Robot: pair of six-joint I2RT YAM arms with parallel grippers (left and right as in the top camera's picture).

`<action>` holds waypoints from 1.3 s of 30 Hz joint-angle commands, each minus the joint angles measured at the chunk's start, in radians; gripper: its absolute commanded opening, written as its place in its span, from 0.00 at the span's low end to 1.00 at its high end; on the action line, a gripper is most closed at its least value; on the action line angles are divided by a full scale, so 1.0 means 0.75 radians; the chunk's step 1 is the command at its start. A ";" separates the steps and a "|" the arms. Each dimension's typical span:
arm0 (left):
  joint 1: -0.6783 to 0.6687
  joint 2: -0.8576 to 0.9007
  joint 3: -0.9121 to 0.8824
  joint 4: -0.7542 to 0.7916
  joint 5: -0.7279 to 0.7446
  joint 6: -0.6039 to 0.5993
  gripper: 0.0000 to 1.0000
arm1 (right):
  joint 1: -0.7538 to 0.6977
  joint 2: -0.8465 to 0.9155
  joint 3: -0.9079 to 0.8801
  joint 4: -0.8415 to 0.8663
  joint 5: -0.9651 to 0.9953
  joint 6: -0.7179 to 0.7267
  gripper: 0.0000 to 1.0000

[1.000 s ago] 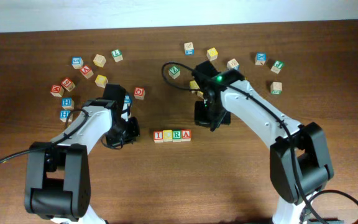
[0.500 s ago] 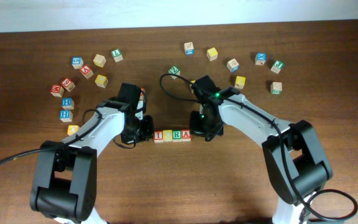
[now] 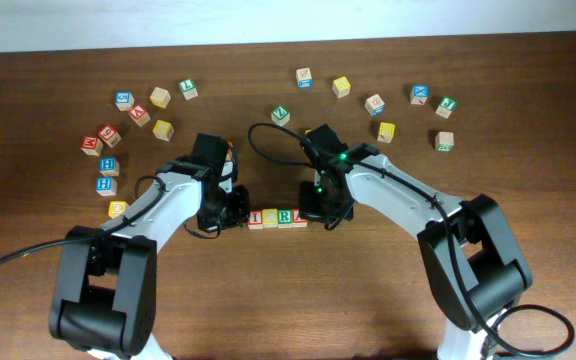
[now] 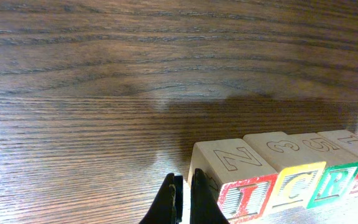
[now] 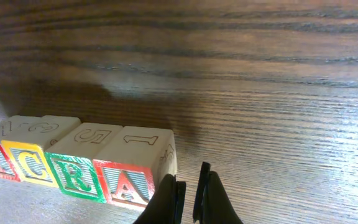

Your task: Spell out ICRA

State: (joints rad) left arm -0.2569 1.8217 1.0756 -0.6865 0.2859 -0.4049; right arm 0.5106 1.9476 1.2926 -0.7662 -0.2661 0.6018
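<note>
flanking icra block row [image 3: 277,217]: l pincer [image 4: 184,182], r pincer [image 5: 188,180], both closed.

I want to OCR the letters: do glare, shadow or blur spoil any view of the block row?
Overhead: even light, but the row is tiny, letters hardly readable. Left wrist: letters sharp, A cropped, shadow on the table behind them. Right wrist: letters sharp, glare on bare table at right.
</note>
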 commanded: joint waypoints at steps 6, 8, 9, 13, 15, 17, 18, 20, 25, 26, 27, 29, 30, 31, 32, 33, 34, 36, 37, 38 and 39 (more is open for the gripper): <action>-0.007 -0.003 0.015 0.008 0.045 -0.008 0.00 | 0.010 -0.013 -0.007 0.011 -0.047 0.007 0.04; -0.007 -0.003 0.015 0.008 0.045 -0.008 0.00 | 0.010 -0.013 -0.007 0.016 -0.055 0.007 0.04; -0.007 -0.003 0.015 0.008 0.045 -0.007 0.00 | 0.010 -0.013 -0.007 0.016 -0.055 0.007 0.04; -0.007 -0.003 0.015 0.008 0.045 -0.007 0.00 | 0.010 -0.013 -0.007 0.016 -0.077 0.007 0.04; -0.007 -0.003 0.015 0.008 0.045 -0.008 0.00 | 0.010 -0.013 -0.007 0.016 -0.089 0.007 0.04; -0.007 -0.003 0.015 0.008 0.045 -0.007 0.00 | 0.010 -0.013 -0.007 0.016 -0.090 0.007 0.04; -0.007 -0.003 0.015 0.008 0.045 -0.007 0.00 | 0.010 -0.013 -0.007 0.016 -0.090 0.007 0.04; -0.007 -0.003 0.015 0.008 0.045 -0.007 0.00 | 0.010 -0.013 -0.007 0.010 -0.089 0.007 0.04; -0.007 -0.003 0.015 0.008 0.044 -0.007 0.00 | 0.010 -0.013 -0.007 -0.006 -0.085 0.008 0.04; -0.007 -0.003 0.015 0.009 0.044 -0.007 0.00 | 0.010 -0.013 -0.007 -0.006 -0.084 0.008 0.04; -0.007 -0.003 0.015 0.008 0.044 -0.007 0.00 | 0.009 -0.013 -0.007 -0.005 -0.083 0.008 0.04; -0.007 -0.003 0.015 0.007 0.044 -0.007 0.00 | 0.007 -0.013 -0.007 -0.005 -0.049 0.007 0.04; -0.007 -0.003 0.015 0.007 0.044 -0.007 0.00 | 0.007 -0.013 -0.007 -0.004 -0.049 0.007 0.04; -0.007 -0.003 0.015 0.007 0.044 -0.007 0.00 | 0.007 -0.013 -0.007 -0.003 -0.049 0.007 0.04; -0.007 -0.003 0.015 0.007 0.044 -0.007 0.00 | 0.007 -0.013 -0.007 0.005 -0.048 0.007 0.05; -0.007 -0.003 0.015 0.007 0.044 -0.007 0.00 | 0.007 -0.013 -0.007 0.012 -0.049 0.007 0.05; -0.007 -0.003 0.015 0.006 0.044 -0.007 0.00 | 0.007 -0.013 -0.007 0.015 -0.049 0.007 0.05; -0.007 -0.003 0.015 0.006 0.042 -0.007 0.00 | 0.007 -0.013 -0.007 0.015 -0.049 0.007 0.05; -0.007 -0.003 0.015 0.006 0.034 -0.007 0.00 | 0.007 -0.013 -0.007 0.015 -0.044 0.007 0.06; -0.007 -0.003 0.015 0.002 -0.008 -0.008 0.00 | 0.007 -0.013 -0.007 0.009 -0.013 0.008 0.06; -0.007 -0.003 0.015 -0.009 -0.061 -0.007 0.00 | 0.007 -0.013 -0.007 -0.009 0.028 0.007 0.09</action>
State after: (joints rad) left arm -0.2569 1.8217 1.0756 -0.6868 0.2817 -0.4053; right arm 0.5102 1.9476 1.2919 -0.7673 -0.2745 0.6033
